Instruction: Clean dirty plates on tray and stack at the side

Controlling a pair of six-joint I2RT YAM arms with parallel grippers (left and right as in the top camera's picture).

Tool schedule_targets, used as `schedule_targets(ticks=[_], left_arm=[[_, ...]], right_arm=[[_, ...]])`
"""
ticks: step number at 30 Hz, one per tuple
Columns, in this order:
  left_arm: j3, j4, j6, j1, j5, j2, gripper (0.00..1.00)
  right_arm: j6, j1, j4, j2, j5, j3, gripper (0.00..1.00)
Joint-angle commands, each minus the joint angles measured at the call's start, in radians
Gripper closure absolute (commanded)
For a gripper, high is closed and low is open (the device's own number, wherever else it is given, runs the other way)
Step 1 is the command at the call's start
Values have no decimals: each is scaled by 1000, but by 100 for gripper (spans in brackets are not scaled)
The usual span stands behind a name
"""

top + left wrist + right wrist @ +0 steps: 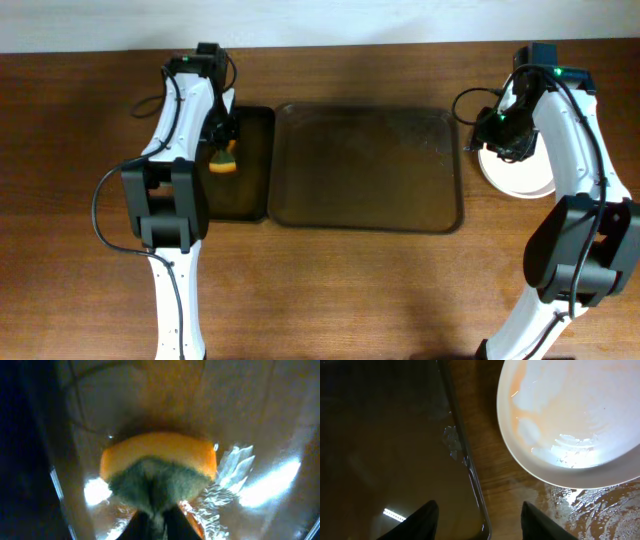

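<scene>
Plates (518, 172) stand as a white stack on the desk (350, 290) toward its right edge, just beside the right rim of the large brown tray (365, 165) and off it. The overhead view does not let me count the stack, since the right arm covers part of it. The tray lies in the middle of the desk, nearer the far edge, and carries no plate at all; only wet streaks show on its floor.

The right wrist view shows the top plate (570, 415) carrying a faint orange film along its left side, with water beading on it and on the wood below. So the wipe looks good but not perfect.

The right end effector (480, 520) hangs over the gap between the tray's rim and the stack, its fingers (427, 520) spread wide with nothing between them.

The left end effector (222, 150) is over the smaller black tray (245, 190) toward the left edge of the desk. It is pinched onto an orange sponge (157, 460) by its green scouring side, and the sponge sits low over the wet tray floor.

My judgement is that the task is nearly over: the tray is cleared and the stacking is done. What seems left is parking the sponge, and perhaps 1 more pass over the tinted top plate.
</scene>
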Motion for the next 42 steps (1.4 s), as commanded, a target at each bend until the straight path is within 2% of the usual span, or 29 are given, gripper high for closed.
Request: schedule_targets(ticks=[1,2,5,8,10,11,13,16,17,20,23,27,30,32,33,35,37,38,42], left_arm=[[-45,17,16,2,36,-6,56],[-40,18,9,2,36,-7,45],[55,-53,10,2,32,-12,39],[447,-296,9,2,32,-14,38],[645,-388,10,2,30,-14,38],[728,-388,19,2,16,-19,0],[870,-388,21,3,-32,-23,0],[889,-385,21,2,-32,-28,0],[885,-385,21,2,-32,-28,0],[885,-385,21,2,-32,-28,0],[885,-385,21,2,-32,-28,0],[885,-385,21,2,-32,-28,0],[885,-385,21,2,-32,-28,0],[885,-385,21,2,-32,-28,0],[885,-385,21,2,-32,-28,0],[885,-385,21,2,-32,-28,0],[885,-385,21,2,-32,-28,0],[885,-385,21,2,-32,-28,0],[885,-385,21,2,-32,-28,0]], right_arm=[[-1,13,-5,-21,-6,19,46],[-1,13,-8,-21,-6,23,45],[-16,13,-58,-25,-25,83,44],[-19,13,-163,-51,-25,245,42],[-19,13,-221,-80,-25,321,42],[-19,13,-251,-104,-25,357,41],[-19,18,-301,-178,-24,404,28],[-18,26,-332,-318,-25,410,18],[-18,27,-345,-361,-25,410,2],[-18,27,-426,-518,-42,410,2],[-18,27,-426,-595,-43,410,2],[-19,27,-505,-615,-40,409,2],[-19,24,-491,-607,-17,399,2],[-96,29,-347,-649,-9,315,2],[-168,47,-217,-715,-9,202,2],[-214,58,-12,-851,-9,-27,2],[-236,57,260,-1069,-8,-391,2],[-236,57,332,-1134,-9,-492,2],[-235,57,722,-1559,-13,-1093,2]])
